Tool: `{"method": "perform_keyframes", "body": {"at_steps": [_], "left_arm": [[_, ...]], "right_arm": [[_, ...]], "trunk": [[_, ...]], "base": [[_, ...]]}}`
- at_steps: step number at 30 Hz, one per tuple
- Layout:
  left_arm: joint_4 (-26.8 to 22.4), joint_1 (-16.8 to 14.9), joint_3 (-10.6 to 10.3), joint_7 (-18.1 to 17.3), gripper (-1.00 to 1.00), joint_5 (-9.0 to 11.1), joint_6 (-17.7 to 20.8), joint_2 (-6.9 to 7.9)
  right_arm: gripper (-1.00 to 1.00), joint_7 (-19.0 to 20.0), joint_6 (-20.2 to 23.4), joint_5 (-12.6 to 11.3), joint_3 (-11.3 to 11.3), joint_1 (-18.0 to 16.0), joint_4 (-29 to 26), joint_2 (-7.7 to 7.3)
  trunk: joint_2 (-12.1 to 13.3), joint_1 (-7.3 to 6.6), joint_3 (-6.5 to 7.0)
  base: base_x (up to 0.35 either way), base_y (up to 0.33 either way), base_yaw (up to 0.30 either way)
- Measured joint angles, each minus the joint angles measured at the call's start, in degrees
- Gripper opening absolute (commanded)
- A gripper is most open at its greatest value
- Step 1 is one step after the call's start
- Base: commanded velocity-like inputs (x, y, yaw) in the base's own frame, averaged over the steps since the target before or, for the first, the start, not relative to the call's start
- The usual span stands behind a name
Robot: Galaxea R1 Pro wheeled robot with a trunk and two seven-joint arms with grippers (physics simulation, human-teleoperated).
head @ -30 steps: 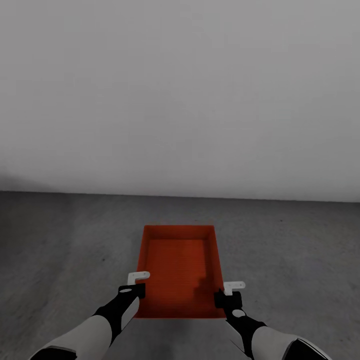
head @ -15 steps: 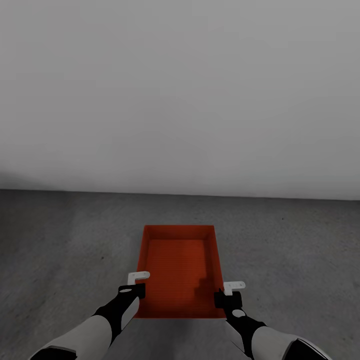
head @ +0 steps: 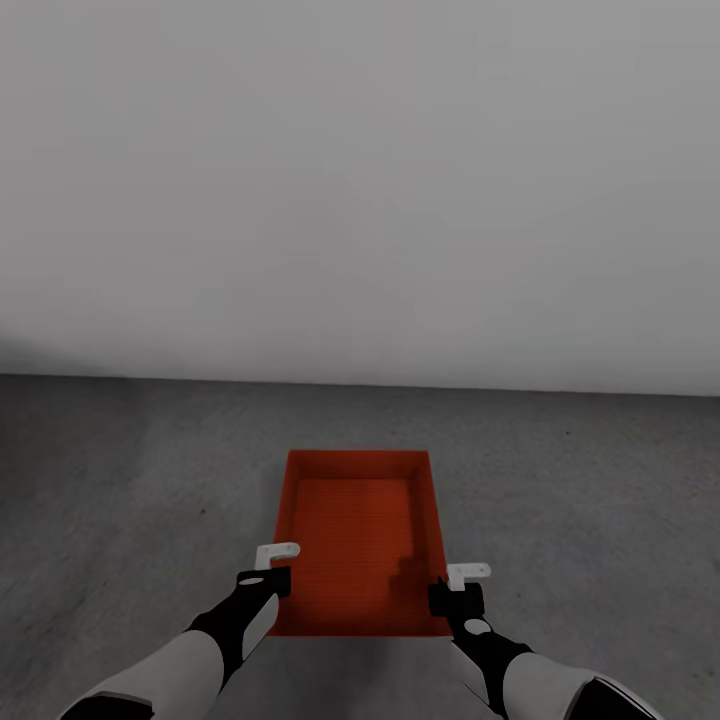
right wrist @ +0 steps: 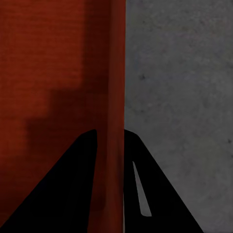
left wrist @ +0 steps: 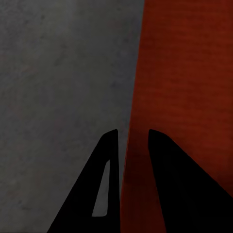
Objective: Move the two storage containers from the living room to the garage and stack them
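Observation:
One orange-red lidless storage container (head: 360, 540) with a ribbed bottom hangs between my two arms, low in the head view, over the dark grey floor (head: 120, 480). My left gripper (head: 275, 580) is shut on its left side wall near the close end. In the left wrist view the left gripper (left wrist: 132, 132) has one finger on each side of that thin wall (left wrist: 138, 73). My right gripper (head: 450, 592) is shut on the right side wall in the same way. The right wrist view shows the right gripper (right wrist: 110, 131) straddling that wall (right wrist: 116, 63).
A plain pale grey wall (head: 360, 200) stands straight ahead, meeting the speckled concrete floor a short way beyond the container. Bare floor stretches to the left (head: 100, 540) and right (head: 600, 520) of the box.
The line where wall meets floor has shifted slightly up in the picture, so the view has moved. The container and both grippers keep the same place in the picture.

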Motion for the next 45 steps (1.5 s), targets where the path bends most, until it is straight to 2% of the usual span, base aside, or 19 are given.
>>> {"method": "perform_keyframes", "body": {"at_steps": [37,45], "left_arm": [[-0.06,0.00,-0.06,0.02,-1.00,0.06,0.01,0.00],[-0.06,0.00,-0.07,0.02,-1.00,0.06,-0.02,0.00]], "right_arm": [[-1.00,-0.01,-0.02,0.01,-0.02,0.00,-0.01,0.00],[-1.00,-0.02,-0.04,0.03,-0.04,-0.01,-0.02,0.00]], "trunk": [[-14.84,8.13,-6.64],[-14.86,8.13,-6.65]], "base": [[0.000,0.000,0.000],[0.000,0.000,0.000]]}}
